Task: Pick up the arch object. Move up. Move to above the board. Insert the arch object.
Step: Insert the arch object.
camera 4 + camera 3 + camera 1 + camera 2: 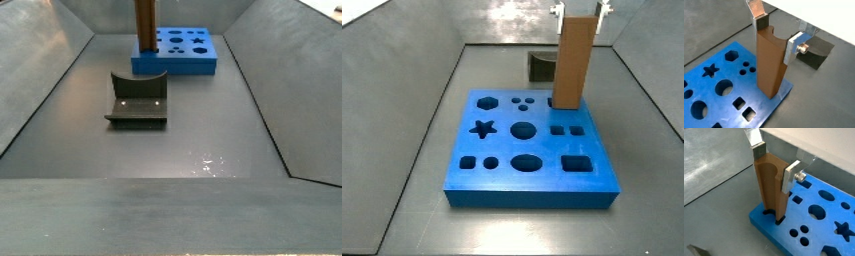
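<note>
1. The gripper point(776, 37) hangs over one corner of the board point(764, 97), the corner that faces the fixture point(814, 52).
2. Its two silver plates are clamped on the upper end of the arch object point(769, 65), a tall orange-brown piece. One plate lies flat against each of two opposite sides, so the pincer is closed on the piece.
3. In both wrist views the arch object point(769, 188) stands upright. Its lower end is just over a dark cut-out right at the edge of the board point(821, 228).
4. In a side view the gripper point(580, 10) is only just in frame at the top. The arch object point(572, 65) rises above the far right corner of the board point(529, 190).
5. The board lies flat in the middle of the tabletop in that view, and its star, hexagon, circles and squares are uncovered.
6. The fixture point(540, 68) stands on the grey floor just beyond the board, toward the far edge of the tabletop, and does not touch it.
7. In a side view from the opposite end, the fixture point(136, 100) is in the foreground. The board point(187, 66) lies near the far edge, with the arch object point(142, 25) upright at its left corner.
</note>
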Tool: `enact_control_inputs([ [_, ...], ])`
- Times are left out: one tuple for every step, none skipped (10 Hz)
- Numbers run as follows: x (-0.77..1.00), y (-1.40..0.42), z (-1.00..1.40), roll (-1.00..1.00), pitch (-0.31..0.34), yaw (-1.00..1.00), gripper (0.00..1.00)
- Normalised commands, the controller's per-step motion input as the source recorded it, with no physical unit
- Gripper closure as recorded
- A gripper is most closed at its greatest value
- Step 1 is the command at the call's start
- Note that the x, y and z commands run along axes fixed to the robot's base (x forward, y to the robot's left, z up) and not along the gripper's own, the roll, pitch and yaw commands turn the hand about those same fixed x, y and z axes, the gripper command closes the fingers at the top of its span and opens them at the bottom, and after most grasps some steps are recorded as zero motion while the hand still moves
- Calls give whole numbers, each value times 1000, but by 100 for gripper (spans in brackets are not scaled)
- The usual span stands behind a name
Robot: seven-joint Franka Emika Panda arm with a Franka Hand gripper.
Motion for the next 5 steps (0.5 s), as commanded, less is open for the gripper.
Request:
enact_control_inputs([
  [-109,297,-263,39,0,97,100],
  [-191,337,-249,70,0,109,100],
  [-229,340,-80,0,23,17,100],
  [-183,149,-40,39,0,20,100],
  [-140,-120,-491,137,0,40,100],
])
